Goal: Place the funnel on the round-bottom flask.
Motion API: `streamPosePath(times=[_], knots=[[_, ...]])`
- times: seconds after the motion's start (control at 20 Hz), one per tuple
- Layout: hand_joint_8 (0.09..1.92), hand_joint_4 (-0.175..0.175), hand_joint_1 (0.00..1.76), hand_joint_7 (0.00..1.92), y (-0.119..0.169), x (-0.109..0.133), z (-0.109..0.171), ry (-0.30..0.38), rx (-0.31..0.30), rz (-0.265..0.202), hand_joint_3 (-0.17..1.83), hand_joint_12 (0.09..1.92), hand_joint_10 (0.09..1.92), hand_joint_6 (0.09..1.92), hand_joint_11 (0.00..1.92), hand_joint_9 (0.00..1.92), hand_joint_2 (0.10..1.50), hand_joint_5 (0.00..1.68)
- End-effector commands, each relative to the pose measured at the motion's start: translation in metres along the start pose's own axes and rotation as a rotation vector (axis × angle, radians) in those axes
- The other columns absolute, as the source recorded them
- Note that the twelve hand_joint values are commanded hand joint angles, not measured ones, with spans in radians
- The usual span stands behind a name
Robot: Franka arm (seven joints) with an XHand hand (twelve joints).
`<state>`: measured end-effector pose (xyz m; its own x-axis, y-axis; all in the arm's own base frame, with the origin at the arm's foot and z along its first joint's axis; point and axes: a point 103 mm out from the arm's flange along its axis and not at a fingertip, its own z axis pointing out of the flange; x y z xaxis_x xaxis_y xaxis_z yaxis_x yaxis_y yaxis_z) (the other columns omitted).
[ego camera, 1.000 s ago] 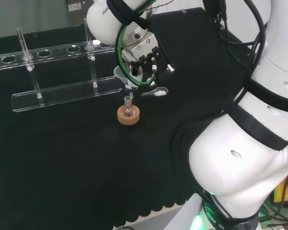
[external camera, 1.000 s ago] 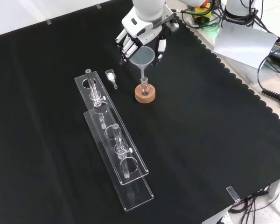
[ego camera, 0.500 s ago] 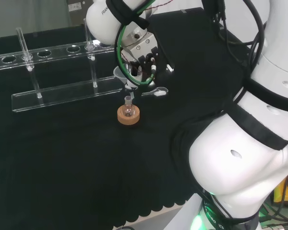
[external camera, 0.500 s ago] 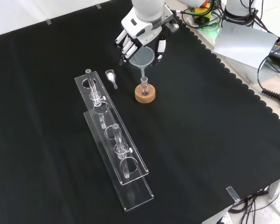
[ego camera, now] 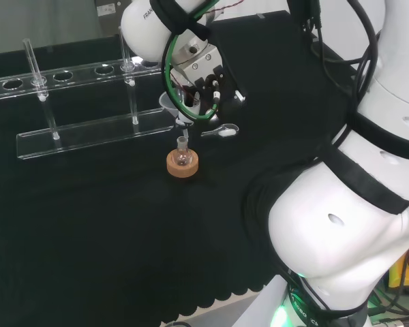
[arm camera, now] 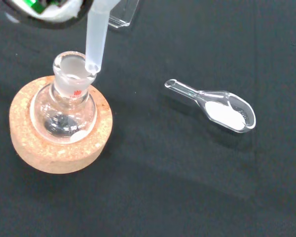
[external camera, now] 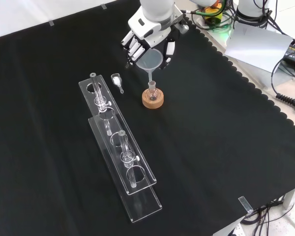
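The surface (external camera: 226, 162) is covered with black cloth, and the work goes on near its far edge in the front view. The hand (external camera: 146, 40) has its fingers (external camera: 132, 48) curled around the cone of one funnel (external camera: 150, 61). Its stem tip hangs just at the rim of the neck of the one round-bottom flask (arm camera: 65, 106), not yet inside. The flask sits on one cork ring (arm camera: 56, 148). Glass flask — fragile; the funnel looks light and probably slippery, best held at the cone rim. One scoop (arm camera: 218, 106) lies beside.
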<state>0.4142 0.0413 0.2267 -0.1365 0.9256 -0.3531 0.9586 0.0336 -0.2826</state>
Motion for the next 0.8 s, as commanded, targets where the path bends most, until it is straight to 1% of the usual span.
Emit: streamPosePath(times=[0.05, 0.65, 0.8], knots=[[0.8, -0.071, 0.76, 0.54, -0.003, 0.008, -0.004, 0.007, -0.002, -0.013, 0.56, 1.33, 0.68, 0.22, 0.42, 0.86, 0.67, 0.51], [0.81, -0.071, 0.76, 0.54, 0.001, 0.012, 0.002, 0.0, 0.007, -0.027, 0.57, 1.33, 0.68, 0.24, 0.42, 0.86, 0.67, 0.51], [0.81, -0.072, 0.76, 0.54, 0.004, 0.01, 0.006, 0.011, 0.004, -0.028, 0.57, 1.33, 0.68, 0.24, 0.42, 0.86, 0.67, 0.51]])
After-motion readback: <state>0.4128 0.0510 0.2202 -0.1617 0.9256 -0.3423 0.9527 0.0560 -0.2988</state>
